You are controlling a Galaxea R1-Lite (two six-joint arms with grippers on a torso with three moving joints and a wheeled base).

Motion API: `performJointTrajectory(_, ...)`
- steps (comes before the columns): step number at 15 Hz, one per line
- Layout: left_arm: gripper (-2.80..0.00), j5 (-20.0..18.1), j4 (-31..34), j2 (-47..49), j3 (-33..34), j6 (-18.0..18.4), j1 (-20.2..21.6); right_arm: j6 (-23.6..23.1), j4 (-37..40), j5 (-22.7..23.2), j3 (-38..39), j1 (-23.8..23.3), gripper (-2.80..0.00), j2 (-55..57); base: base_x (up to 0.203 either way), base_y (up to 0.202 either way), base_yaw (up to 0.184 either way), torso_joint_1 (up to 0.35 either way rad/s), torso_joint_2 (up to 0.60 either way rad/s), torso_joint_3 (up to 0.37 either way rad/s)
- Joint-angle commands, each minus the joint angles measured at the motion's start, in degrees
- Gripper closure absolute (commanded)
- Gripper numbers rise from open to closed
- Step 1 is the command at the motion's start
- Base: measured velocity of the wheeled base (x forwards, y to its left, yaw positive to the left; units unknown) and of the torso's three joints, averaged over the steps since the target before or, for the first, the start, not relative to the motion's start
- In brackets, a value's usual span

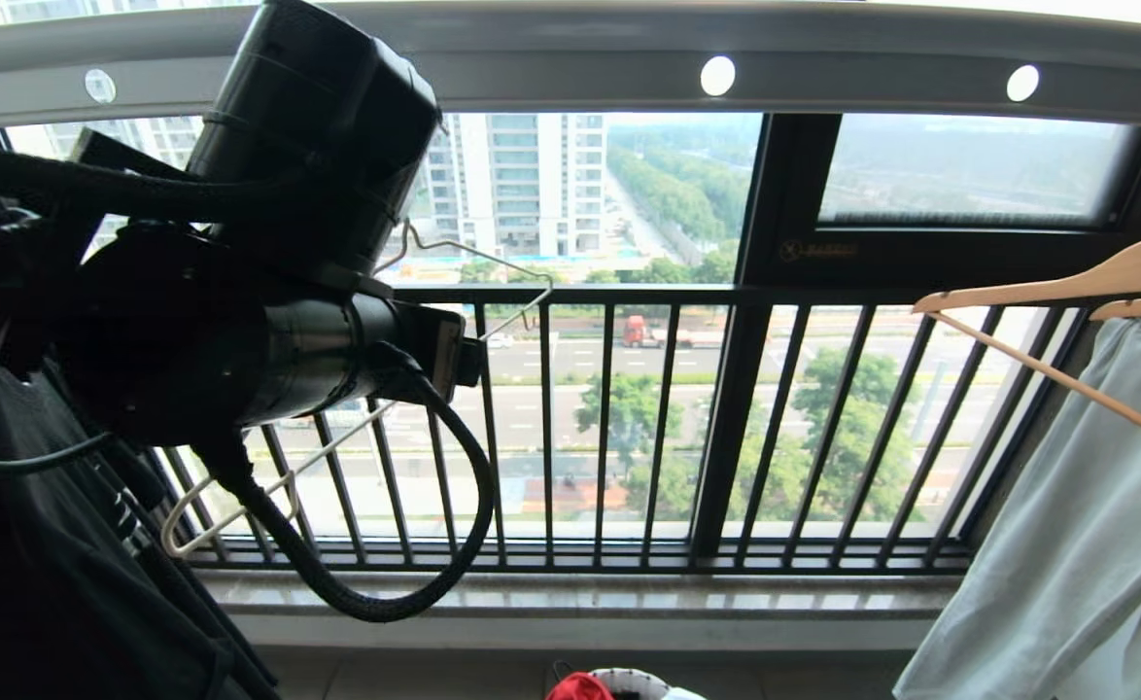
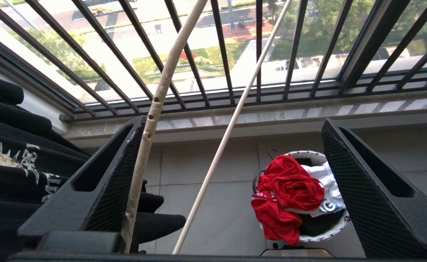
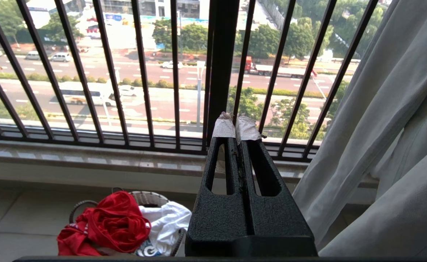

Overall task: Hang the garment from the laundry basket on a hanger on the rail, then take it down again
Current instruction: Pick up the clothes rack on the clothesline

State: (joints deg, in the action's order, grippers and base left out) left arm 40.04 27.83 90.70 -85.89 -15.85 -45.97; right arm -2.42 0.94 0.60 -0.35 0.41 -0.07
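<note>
The red garment [image 2: 290, 189] lies crumpled on top of the round white laundry basket [image 2: 326, 236] on the floor tiles, and shows again at the bottom edge of the head view [image 1: 578, 688]. My left arm [image 1: 269, 321] is raised under the grey rail [image 1: 570, 87]. My left gripper [image 2: 232, 120] is open wide around the cream wire hanger [image 2: 151, 116]; one wire lies along the inner face of one finger, the other wire [image 2: 228, 134] crosses the gap. The hanger [image 1: 522, 301] hangs tilted, its hook partly behind the arm. My right gripper [image 3: 237, 127] is shut on nothing, raised well above the basket [image 3: 148, 198].
A black printed T-shirt [image 2: 10, 153] hangs close on the left. A wooden hanger [image 1: 1066, 287] carrying a pale grey-green garment [image 1: 1066, 544] hangs on the right. The dark barred window railing [image 1: 629, 428] and stone sill [image 1: 570, 593] stand straight ahead. White cloth [image 3: 166, 218] also lies in the basket.
</note>
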Motion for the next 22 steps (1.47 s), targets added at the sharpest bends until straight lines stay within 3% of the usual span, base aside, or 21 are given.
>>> performJointTrajectory(1,-2.8,-1.11,-0.06,2.03,-1.82,-0.33,0.09,-0.04,0.03,0.02,0.0,0.02,0.0,0.07,0.0,0.0,0.0,0.0,0.0,0.0)
performJointTrajectory(22,-2.8,-1.19,-0.06,1.5,-1.57,-0.41,0.18,-0.04,0.03,0.02,0.0,0.02,0.0,0.07,0.0,0.0,0.0,0.0,0.0,0.0)
